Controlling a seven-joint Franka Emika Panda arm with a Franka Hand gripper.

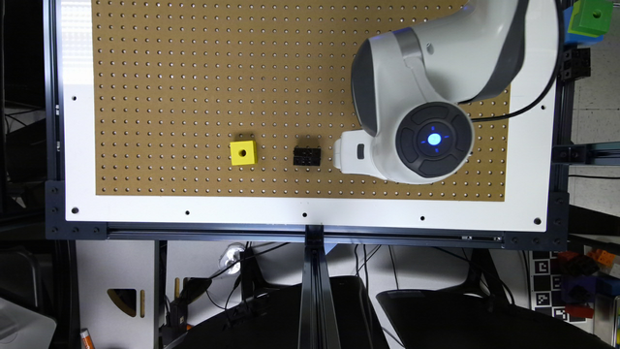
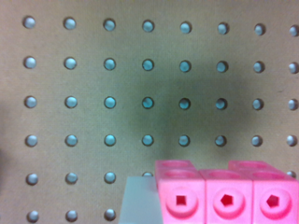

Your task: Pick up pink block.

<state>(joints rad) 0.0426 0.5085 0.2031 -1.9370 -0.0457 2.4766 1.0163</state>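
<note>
The pink block (image 2: 224, 196) is a bright pink brick with round studs, seen close up in the wrist view. It hangs well above the pegboard (image 2: 140, 93), which lies blurred behind it under a soft shadow. One pale grey finger (image 2: 138, 201) presses against the block's side, and the block runs past the picture's edge on the other side. In the exterior view my gripper (image 1: 346, 151) is the white part under the wrist, just to the exterior view's right of the black studded brick (image 1: 306, 156); there the arm hides the pink block.
A yellow cube with a hole (image 1: 242, 152) sits on the brown pegboard (image 1: 193, 72) to the exterior view's left of the black brick. A white border (image 1: 310, 211) frames the board. A green and blue block (image 1: 588, 19) rests off the board at the upper right.
</note>
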